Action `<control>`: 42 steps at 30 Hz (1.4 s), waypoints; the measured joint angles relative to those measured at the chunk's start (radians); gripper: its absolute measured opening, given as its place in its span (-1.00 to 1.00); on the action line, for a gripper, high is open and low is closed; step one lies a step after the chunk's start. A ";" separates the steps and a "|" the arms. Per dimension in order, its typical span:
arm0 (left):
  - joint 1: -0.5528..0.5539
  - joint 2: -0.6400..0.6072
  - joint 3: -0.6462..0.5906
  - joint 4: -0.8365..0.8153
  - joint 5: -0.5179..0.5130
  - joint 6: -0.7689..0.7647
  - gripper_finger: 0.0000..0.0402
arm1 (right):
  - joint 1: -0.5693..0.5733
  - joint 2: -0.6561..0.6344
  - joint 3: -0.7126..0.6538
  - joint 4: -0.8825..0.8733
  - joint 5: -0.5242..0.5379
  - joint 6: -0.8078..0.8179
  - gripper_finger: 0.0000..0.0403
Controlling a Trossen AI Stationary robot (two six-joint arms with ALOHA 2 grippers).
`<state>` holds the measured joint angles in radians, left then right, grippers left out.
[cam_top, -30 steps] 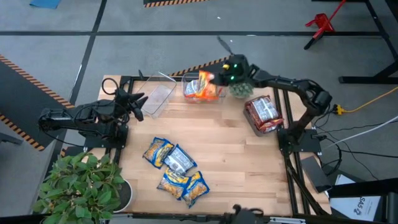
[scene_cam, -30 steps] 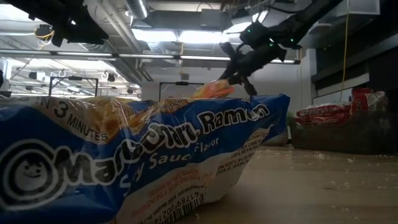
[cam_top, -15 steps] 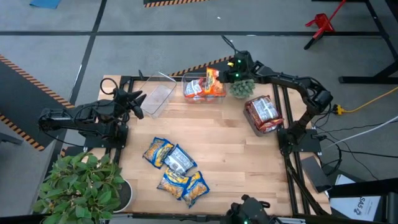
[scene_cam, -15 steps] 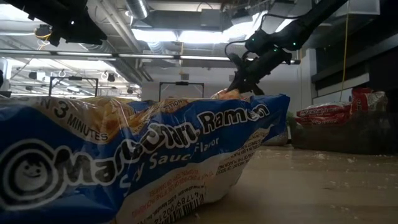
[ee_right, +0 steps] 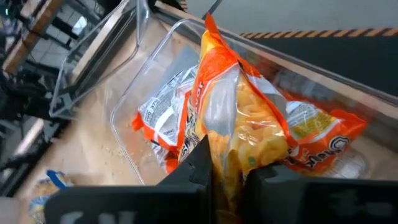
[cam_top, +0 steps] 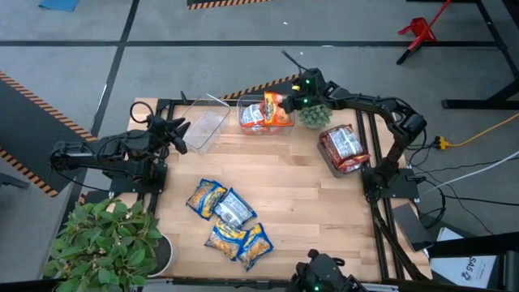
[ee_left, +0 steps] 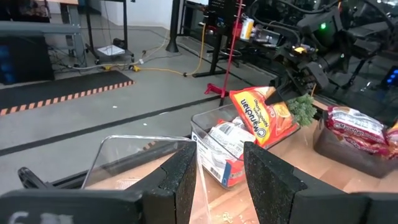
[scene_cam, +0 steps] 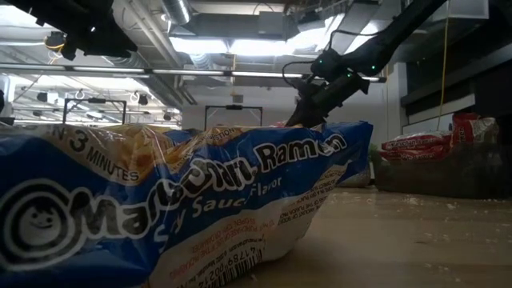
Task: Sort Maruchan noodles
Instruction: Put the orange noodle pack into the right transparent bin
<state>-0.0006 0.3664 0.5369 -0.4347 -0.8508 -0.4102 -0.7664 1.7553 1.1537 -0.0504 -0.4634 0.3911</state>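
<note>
Sorting is partly complete. The right claw (ee_right: 227,180) is clamped on an orange Maruchan packet (ee_right: 249,118), holding it over the middle clear bin (cam_top: 246,104) at the far edge of the surface (cam_top: 308,203); that bin already contains other orange packets (ee_left: 227,146). The right-hand bin (cam_top: 328,162) holds red-and-silver packets (cam_top: 345,144). The left-hand clear bin (cam_top: 204,128) appears empty. Four yellow-and-blue packets (cam_top: 229,221) lie clustered on the near part of the surface, untouched; judged outstanding and likely destined for the empty bin. The left claw (ee_left: 217,171) waits at the left edge with its fingers parted, gripping nothing.
</note>
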 joint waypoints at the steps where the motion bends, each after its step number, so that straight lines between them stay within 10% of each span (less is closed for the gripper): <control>1: 0.000 0.000 0.000 0.000 0.000 -0.001 -0.37 | 0.000 0.000 0.000 -0.002 -0.008 -0.013 -0.83; 16: 0.000 0.000 0.000 -0.010 -0.006 -0.033 -0.37 | 0.000 0.000 0.132 -0.131 0.122 -0.156 -0.09; 42: 0.000 0.000 0.000 -0.029 -0.083 -0.036 -0.37 | 0.054 0.147 0.190 -0.275 0.270 -0.211 -0.45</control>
<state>-0.0002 0.3664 0.5373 -0.4637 -0.9340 -0.4460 -0.7127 1.9018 1.3437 -0.3252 -0.1934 0.1801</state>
